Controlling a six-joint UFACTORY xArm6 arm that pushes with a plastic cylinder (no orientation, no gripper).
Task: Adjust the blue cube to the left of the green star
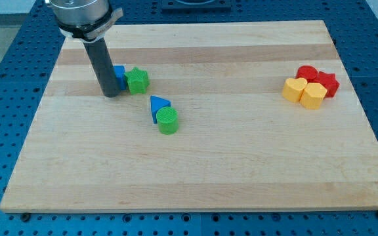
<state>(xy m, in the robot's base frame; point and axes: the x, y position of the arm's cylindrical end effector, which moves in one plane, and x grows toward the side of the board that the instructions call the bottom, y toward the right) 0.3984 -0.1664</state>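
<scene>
The blue cube point(119, 75) sits at the upper left of the wooden board point(195, 164), touching the left side of the green star point(137, 80). Most of the cube is hidden behind my rod. My tip point(110, 94) rests on the board just left of and slightly below the blue cube, right against it.
A blue triangular block point(158, 103) touches a green cylinder point(168, 120) below and right of the star. At the right, a cluster: a red cylinder point(306, 73), a red star point(328, 84), a yellow block point(294, 88) and a yellow hexagonal block point(312, 96).
</scene>
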